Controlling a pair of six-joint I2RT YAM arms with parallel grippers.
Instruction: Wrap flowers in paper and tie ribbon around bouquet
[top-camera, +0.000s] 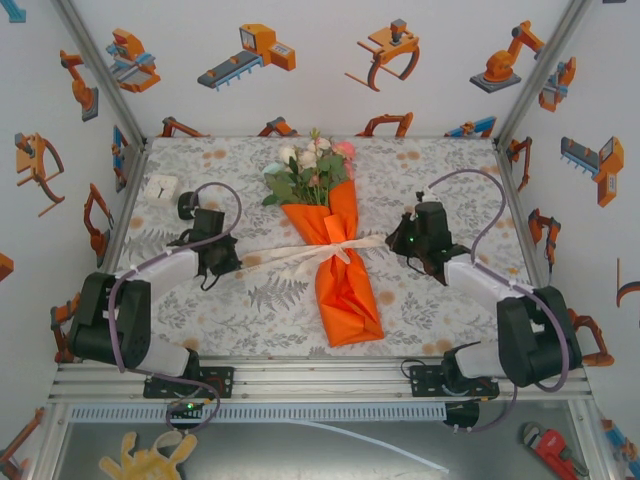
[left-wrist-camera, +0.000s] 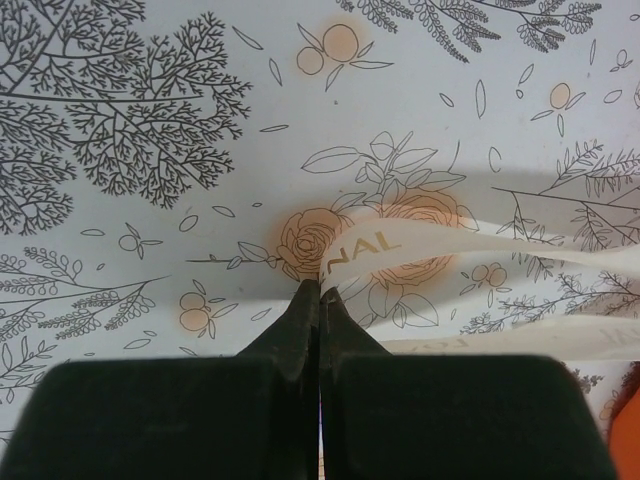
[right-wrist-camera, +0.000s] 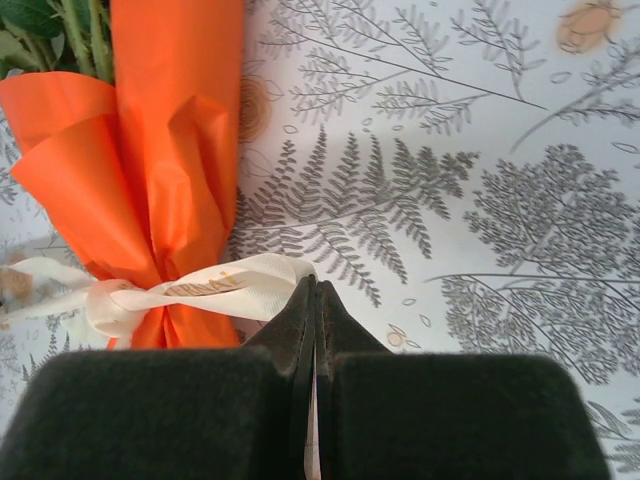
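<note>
With the bouquet (top-camera: 340, 275) laid mid-table (top-camera: 440, 315), the ribbon (top-camera: 285, 254) ends are clamped by the left gripper (left-wrist-camera: 318, 288) and right gripper (right-wrist-camera: 314, 286); tying seems in hand, and an even outward pull is needed.

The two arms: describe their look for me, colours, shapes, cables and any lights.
The left arm and right arm each have bulky black joints and a white forearm link. Purple-grey cables loop along both. The left tool and right tool are black: blocky bodies, two fingers tapering to thin tips. A green light glows by the right wrist.
</note>
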